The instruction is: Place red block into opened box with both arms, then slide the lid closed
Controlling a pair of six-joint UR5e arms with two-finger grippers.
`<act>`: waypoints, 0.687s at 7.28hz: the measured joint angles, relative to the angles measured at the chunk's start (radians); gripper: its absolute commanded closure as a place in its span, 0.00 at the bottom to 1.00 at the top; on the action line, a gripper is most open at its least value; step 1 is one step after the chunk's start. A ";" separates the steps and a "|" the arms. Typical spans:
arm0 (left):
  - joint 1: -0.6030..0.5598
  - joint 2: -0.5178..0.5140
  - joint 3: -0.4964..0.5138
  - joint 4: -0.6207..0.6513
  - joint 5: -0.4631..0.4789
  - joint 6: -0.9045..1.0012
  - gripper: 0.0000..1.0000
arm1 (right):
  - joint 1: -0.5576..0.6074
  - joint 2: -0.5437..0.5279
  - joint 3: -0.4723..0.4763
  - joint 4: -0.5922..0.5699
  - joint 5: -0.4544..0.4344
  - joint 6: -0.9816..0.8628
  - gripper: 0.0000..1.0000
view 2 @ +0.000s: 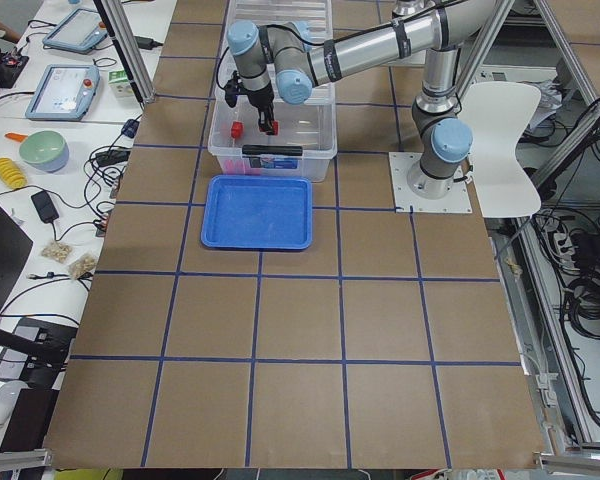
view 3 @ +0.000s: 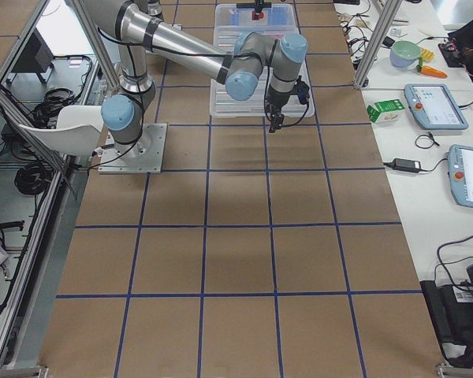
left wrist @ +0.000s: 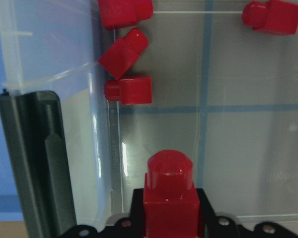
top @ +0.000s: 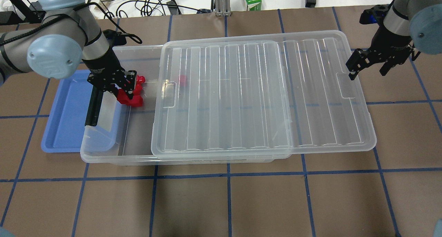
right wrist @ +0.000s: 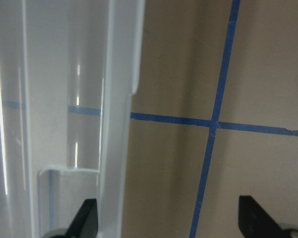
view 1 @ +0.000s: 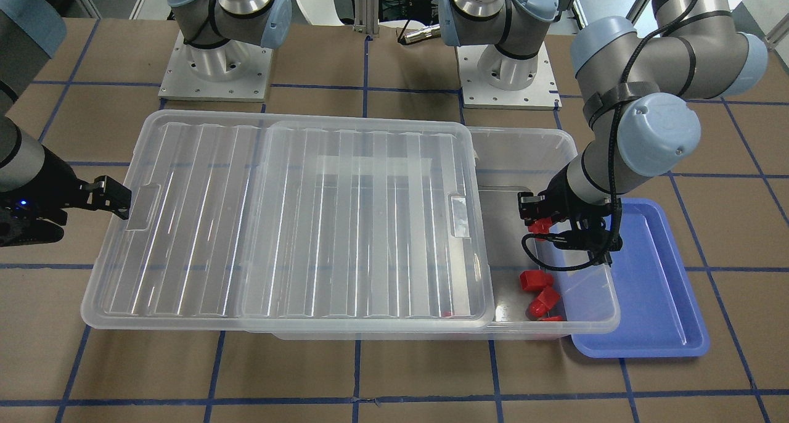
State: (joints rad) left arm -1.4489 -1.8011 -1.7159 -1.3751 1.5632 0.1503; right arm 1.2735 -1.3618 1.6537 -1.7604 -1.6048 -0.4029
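Pincer on the left (top: 129, 84) clamps red block (left wrist: 169, 196) over box (top: 103, 158); right pincer (top: 368, 69) gapes wide.

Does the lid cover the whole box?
No, the lid is slid aside, leaving the box end open where the left gripper holds the red block.

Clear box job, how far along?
Done: several small red plastic blocks lie in the clear plastic box. In hand: left arm's jaws hold another red block over its open end. Left: drop it, slide the ribbed clear lid shut; right arm's jaws are open beside it.
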 measured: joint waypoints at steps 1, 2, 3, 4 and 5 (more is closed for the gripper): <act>0.000 0.003 -0.039 0.033 0.000 0.002 0.97 | -0.019 0.001 0.002 0.003 0.005 -0.001 0.00; 0.002 0.004 -0.074 0.069 -0.003 0.002 0.97 | -0.035 0.001 0.005 0.004 0.010 -0.001 0.00; 0.004 0.004 -0.109 0.111 -0.011 0.002 0.97 | -0.041 0.000 0.005 0.005 0.014 -0.001 0.00; 0.003 0.003 -0.138 0.150 -0.022 0.001 0.97 | -0.043 -0.002 0.003 0.006 0.015 0.000 0.00; 0.001 -0.002 -0.157 0.176 -0.028 -0.001 0.97 | -0.043 -0.005 0.002 0.008 0.015 0.002 0.00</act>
State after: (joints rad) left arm -1.4475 -1.8028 -1.8730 -1.1995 1.5353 0.1489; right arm 1.2309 -1.3670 1.6560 -1.7529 -1.5895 -0.4006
